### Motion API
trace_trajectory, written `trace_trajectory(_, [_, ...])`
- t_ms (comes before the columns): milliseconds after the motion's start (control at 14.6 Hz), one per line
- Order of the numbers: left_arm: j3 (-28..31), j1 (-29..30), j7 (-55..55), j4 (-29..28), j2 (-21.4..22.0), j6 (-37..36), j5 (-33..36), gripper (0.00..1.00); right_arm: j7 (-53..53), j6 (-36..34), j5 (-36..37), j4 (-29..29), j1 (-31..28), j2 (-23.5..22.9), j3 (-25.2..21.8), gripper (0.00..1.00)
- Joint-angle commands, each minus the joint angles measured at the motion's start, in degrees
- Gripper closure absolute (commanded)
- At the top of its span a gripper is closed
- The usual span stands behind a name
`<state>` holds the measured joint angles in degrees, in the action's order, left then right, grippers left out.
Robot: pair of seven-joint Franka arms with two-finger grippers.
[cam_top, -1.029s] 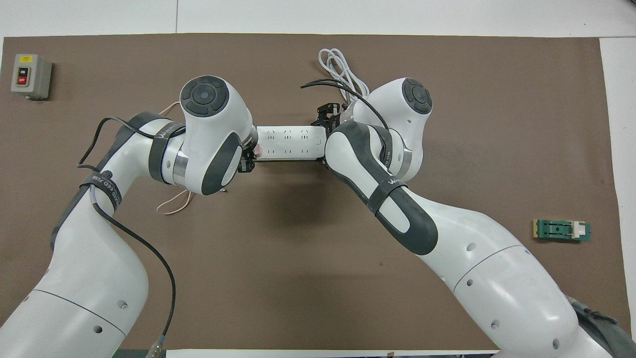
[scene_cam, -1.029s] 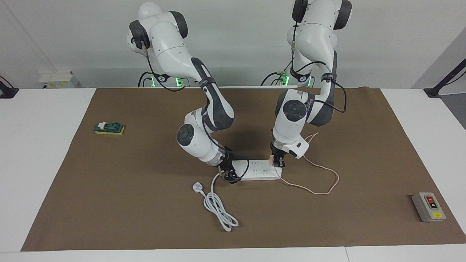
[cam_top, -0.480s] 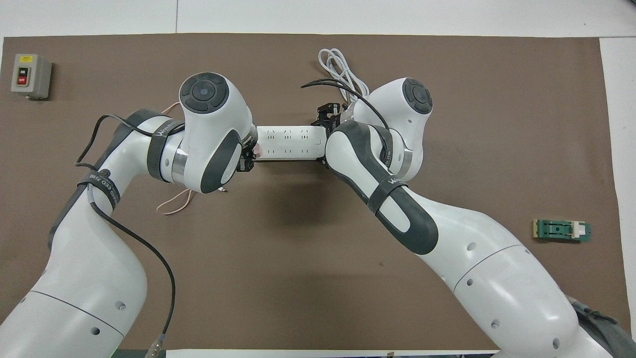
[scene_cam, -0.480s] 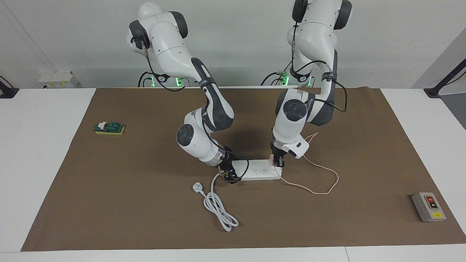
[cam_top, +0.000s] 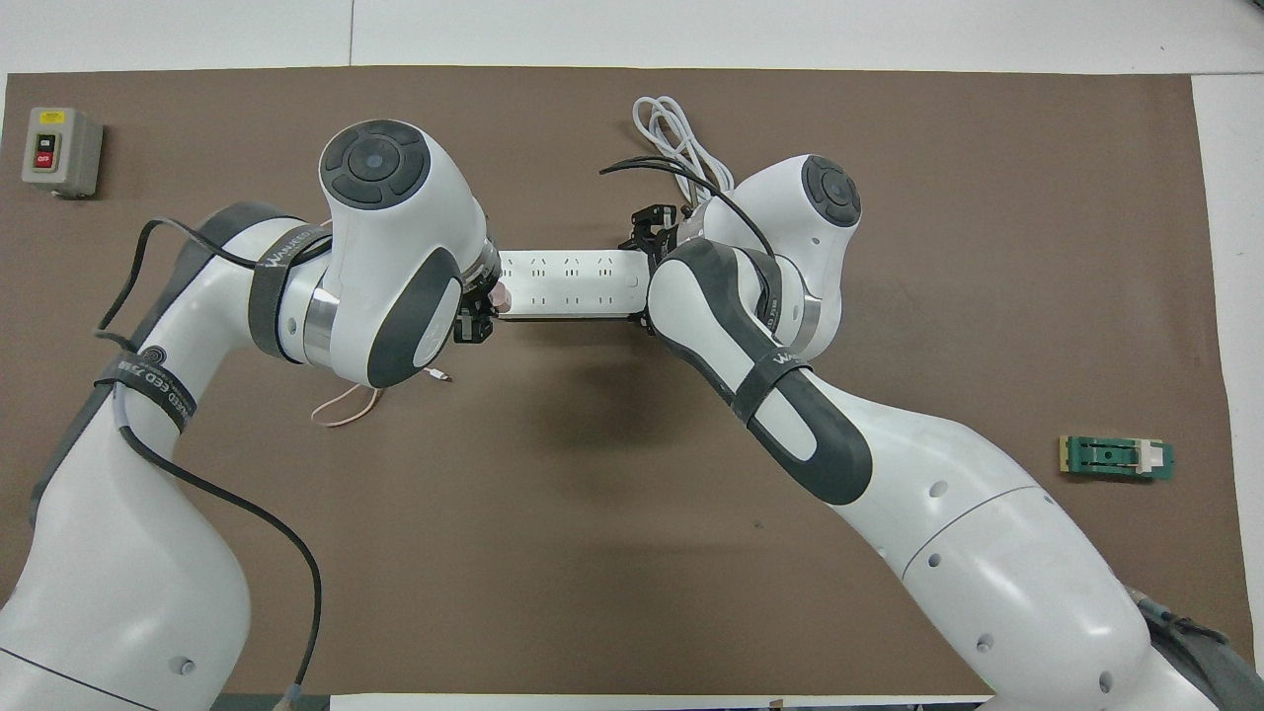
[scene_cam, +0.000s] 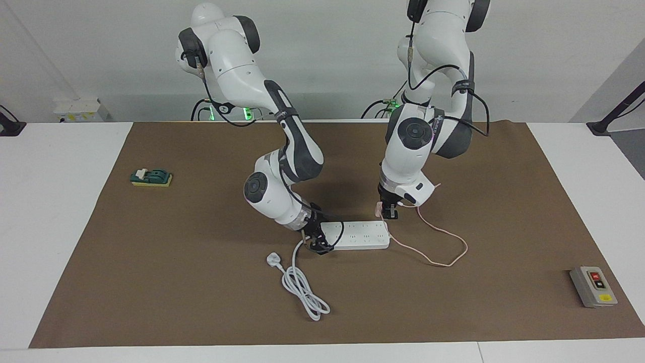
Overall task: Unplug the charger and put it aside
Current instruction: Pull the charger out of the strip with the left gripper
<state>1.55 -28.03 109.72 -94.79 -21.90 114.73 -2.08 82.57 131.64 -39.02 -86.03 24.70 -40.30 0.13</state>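
Charger [scene_cam: 379, 206], a small pale pink cube, is now clamped in the left gripper [scene_cam: 390, 214] and hangs just above the end of the white power strip [scene_cam: 359, 235] toward the left arm's end of the surface, its thin pink cable [scene_cam: 437, 233] trailing down onto the brown mat [scene_cam: 478, 176]. A moment earlier it sat plugged into that strip, so the unplugging looks done and only setting it aside remains. The right gripper [scene_cam: 318, 243] is down at the strip's other end as before, seemingly bracing it, with its fingers wide apart.
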Motion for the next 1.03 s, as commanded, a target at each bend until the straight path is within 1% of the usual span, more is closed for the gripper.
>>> trace_trajectory(0, [0.21,0.17,-3.27,-0.92,1.06,-0.74,0.24,1.0,-2.67,3.36,-1.67,-0.45,-0.18,-0.48,0.31,1.0])
trace_trajectory(137, [0.65,0.43,-7.22,-1.27,1.68,-0.92,0.24,1.0,-2.58,3.36,-1.59,-0.45,-0.09,-0.48,0.31,1.0])
trace_trajectory(206, [0.65,1.65,-10.02,-1.8,2.2,-1.09,0.24,1.0,-2.58,3.36,-1.58,-0.28,-0.01,-0.48,0.23,1.0])
trace_trajectory(274, [0.65,2.01,-13.88,-2.24,2.99,-1.7,0.24,1.0,-2.58,3.36,-1.58,-0.28,-0.01,-0.48,0.23,0.93])
trace_trajectory(343, [0.56,2.8,-17.14,-2.68,3.61,-2.14,0.24,1.0,-2.5,3.45,-1.58,-0.28,0.17,-0.48,0.23,0.22])
trace_trajectory(412, [0.56,3.59,-19.95,-3.12,4.22,-2.32,0.24,1.0,-2.24,3.71,-0.98,-0.28,0.34,-0.48,0.23,0.0])
trace_trajectory(549, [0.56,4.73,-24.88,-4.0,5.11,-2.76,0.24,1.0,-1.88,3.45,-1.06,0.07,1.14,-0.3,0.23,0.0])
trace_trajectory(686, [0.65,5.7,-30.5,-4.79,5.9,-3.98,0.24,1.0,-1.88,2.84,-0.97,0.34,0.61,0.22,0.23,0.0])
trace_trajectory(960, [0.65,9.38,-49.9,-9.0,10.37,-7.06,0.24,1.0,-1.79,1.35,-0.88,0.34,-0.18,1.63,-0.21,0.0])
